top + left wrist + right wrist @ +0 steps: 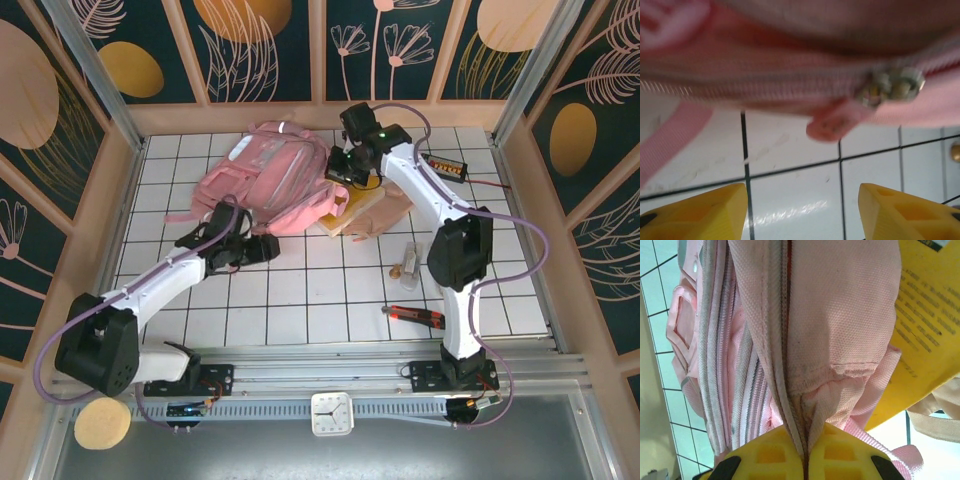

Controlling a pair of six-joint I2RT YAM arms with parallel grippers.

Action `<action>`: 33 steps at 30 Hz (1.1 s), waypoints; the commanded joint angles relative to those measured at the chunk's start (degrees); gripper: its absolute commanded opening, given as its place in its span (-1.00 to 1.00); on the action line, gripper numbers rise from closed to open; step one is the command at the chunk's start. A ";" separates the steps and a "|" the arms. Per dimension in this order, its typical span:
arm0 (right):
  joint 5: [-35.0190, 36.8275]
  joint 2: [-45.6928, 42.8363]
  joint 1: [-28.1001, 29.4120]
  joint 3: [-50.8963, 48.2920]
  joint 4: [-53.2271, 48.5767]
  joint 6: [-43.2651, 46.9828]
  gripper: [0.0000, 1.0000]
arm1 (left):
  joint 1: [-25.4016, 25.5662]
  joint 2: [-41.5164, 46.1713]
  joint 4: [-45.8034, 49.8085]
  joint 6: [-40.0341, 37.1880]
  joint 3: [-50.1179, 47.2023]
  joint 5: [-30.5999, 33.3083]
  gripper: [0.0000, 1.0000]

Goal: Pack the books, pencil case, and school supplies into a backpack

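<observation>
The pink backpack (262,182) lies at the back of the tiled table. My right gripper (345,170) is shut on its right edge; in the right wrist view the yellow fingers (775,455) pinch the pink fabric fold along a zipper seam (790,365). The yellow book (352,208) lies just right of the backpack, partly under it, also seen as the yellow cover (930,315). A pale pouch, the pencil case (393,210), lies beside the book. My left gripper (267,247) is open at the backpack's near edge, below the metal zipper pulls (895,85) and a pink pull tab (832,125), nothing between its fingers (705,215).
Small silvery supplies (407,262) and a red and dark item (418,317) lie on the tiles near the right arm. A black wired box (445,165) sits at the back right. A pink strap (670,140) trails over the tiles at the left.
</observation>
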State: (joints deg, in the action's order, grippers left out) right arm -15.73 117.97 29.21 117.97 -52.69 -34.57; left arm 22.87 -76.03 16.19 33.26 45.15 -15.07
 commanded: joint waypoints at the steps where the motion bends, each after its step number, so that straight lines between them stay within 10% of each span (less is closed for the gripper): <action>1: -3.01 0.17 -1.35 7.09 -3.41 1.22 -1.00 | -2.19 -0.24 -7.66 -2.97 3.60 -9.13 0.18; 17: -6.07 0.26 -1.45 13.16 -4.53 -1.81 -1.00 | -5.09 -5.23 -9.53 -5.07 7.93 -15.30 -0.06; 25: -5.37 -0.29 -1.35 13.07 -4.53 -2.17 -1.00 | -5.25 -6.24 -5.82 -7.28 9.21 -11.60 -0.51; 28: -5.33 -0.40 -1.35 13.16 -4.35 -2.43 -1.00 | -5.28 -6.58 -3.09 -8.48 10.15 -8.57 -1.00; 33: -4.85 -0.41 -1.45 13.60 -4.27 -2.50 -1.00 | -5.26 -6.69 5.26 -11.79 13.73 -1.51 -1.00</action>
State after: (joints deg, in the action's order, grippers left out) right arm -19.07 119.55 28.05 128.01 -59.61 -36.38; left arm 18.00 -82.15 15.18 24.93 55.59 -23.35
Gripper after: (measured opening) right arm 0.071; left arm 0.062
